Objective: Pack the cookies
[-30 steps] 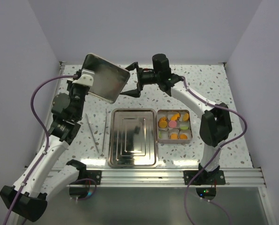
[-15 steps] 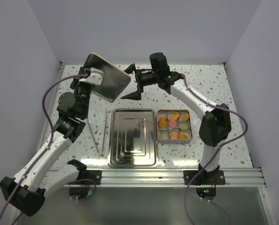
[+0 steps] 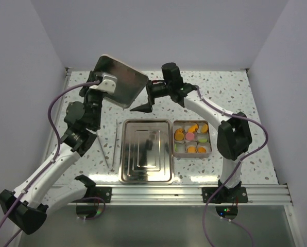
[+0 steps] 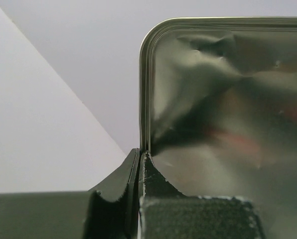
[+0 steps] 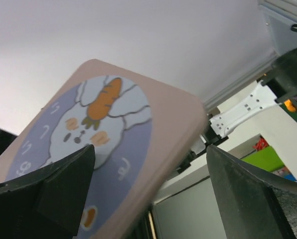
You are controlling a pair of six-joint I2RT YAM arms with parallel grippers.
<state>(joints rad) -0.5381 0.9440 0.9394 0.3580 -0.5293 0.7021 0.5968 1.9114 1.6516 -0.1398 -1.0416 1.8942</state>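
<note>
1. The left gripper (image 3: 106,85) is raised over the far left part of the table (image 3: 231,92). Its jaws are closed on the rim of the tin lid (image 3: 120,82).
2. The lid is held tilted, clear of the table. Its shiny inner face is towards the top camera. The right wrist view shows its pink outer face with a rabbit and carrot print.
3. The right gripper (image 3: 146,96) has its jaws spread wide and grips nothing. It is just beside the right edge of the lid.
4. The cookies (image 3: 190,136) lie in the white compartments of the square tin (image 3: 211,141) on the near right part of the table. They are orange, green and pink.
5. The metal tray (image 3: 146,151) lies directly left of the square tin.
6. Two thin rods (image 3: 106,144) lie left of the tray.
</note>
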